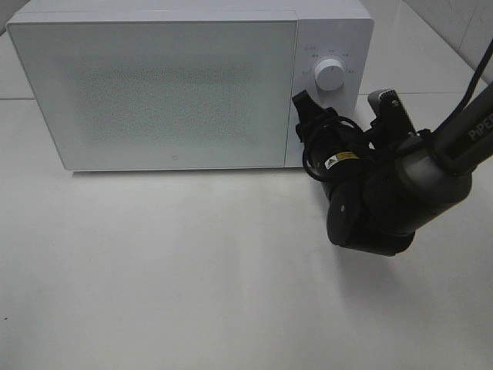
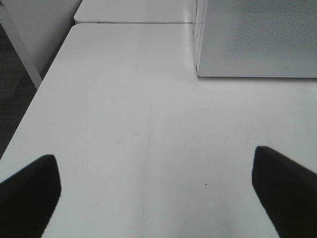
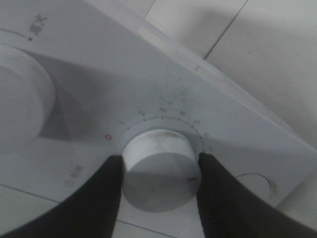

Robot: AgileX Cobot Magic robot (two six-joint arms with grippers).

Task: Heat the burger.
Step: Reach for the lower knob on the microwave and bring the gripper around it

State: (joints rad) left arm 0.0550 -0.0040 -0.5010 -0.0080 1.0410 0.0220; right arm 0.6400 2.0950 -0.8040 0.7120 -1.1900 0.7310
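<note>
The right gripper [image 3: 161, 171] squeezes the lower knob [image 3: 159, 153] on the microwave [image 1: 169, 92], which sits at the back edge of the worktop [image 1: 192, 270]. The left gripper [image 2: 156, 186] is wide open and holds nothing. The burger cannot be seen; it may be behind the shut door. The smooth knob could slip, or turn too far and make the burger too hot.

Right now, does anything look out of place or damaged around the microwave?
Nothing stands out. The microwave sits square on the table with its door shut, the right gripper is closed on the timer knob, and the left gripper hangs open above the table. No spills or damage show.
</note>
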